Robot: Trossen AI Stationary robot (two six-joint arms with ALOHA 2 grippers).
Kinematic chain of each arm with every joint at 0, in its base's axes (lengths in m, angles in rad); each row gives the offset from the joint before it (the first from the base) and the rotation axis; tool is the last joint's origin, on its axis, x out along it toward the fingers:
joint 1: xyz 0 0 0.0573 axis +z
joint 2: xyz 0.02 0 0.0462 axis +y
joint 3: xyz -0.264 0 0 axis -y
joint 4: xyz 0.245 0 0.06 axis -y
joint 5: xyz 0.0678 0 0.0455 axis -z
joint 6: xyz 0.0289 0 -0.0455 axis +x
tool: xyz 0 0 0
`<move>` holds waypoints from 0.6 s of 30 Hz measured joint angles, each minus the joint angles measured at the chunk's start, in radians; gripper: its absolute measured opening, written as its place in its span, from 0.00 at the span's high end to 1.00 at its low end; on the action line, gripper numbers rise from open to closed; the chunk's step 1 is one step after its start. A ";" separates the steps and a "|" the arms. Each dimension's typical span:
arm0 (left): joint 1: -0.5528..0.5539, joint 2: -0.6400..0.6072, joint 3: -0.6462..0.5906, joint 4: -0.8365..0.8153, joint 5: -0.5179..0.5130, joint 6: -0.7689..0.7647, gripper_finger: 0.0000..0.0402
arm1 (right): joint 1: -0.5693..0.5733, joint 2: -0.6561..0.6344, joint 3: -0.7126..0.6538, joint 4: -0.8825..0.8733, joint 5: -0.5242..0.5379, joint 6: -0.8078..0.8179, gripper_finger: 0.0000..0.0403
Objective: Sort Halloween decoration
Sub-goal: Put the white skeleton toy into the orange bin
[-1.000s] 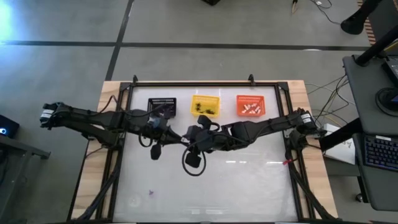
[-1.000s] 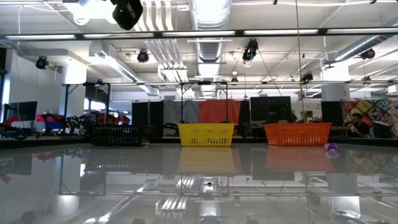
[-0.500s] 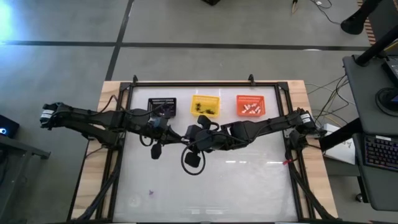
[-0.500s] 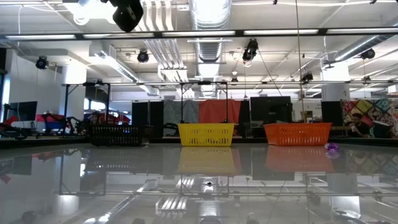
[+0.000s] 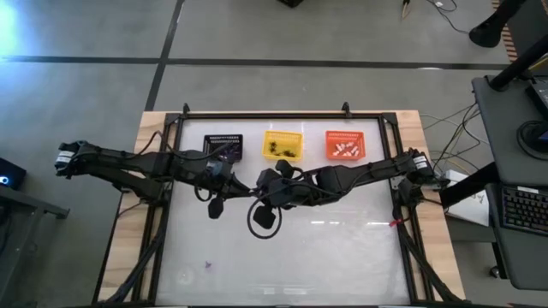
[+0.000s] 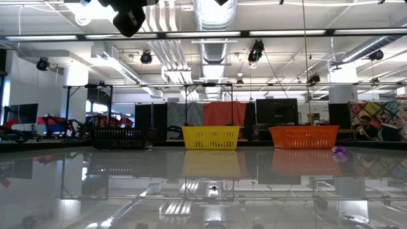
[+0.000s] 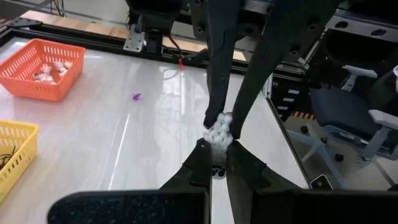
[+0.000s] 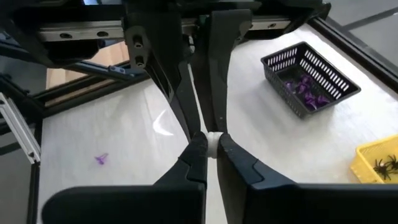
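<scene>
Both arms meeting over the table's middle, blocking passage there, three baskets, black basket (image 5: 223,146), yellow basket (image 5: 282,145), orange basket (image 5: 345,145), lined along 12 o'clock edge, open tabletop (image 5: 325,257) toward 6 o'clock, lone purple trinket (image 5: 206,264) at 7 o'clock.

Grey concrete floor (image 5: 86,34), exposed ceiling ducts (image 6: 213,13), office chair (image 7: 348,112) beside table.

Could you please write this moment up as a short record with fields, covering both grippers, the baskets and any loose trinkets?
left gripper: shut on white trinket
right gripper: shut on the same white trinket, mid-air handover
black basket: purple pieces
yellow basket: black pieces
orange basket: white pieces
loose on table: purple trinket, second purple trinket
</scene>
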 joint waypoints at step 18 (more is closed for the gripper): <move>0.000 0.000 0.015 0.003 -0.017 -0.008 0.80 | -0.008 0.000 0.008 0.007 0.004 -0.005 0.98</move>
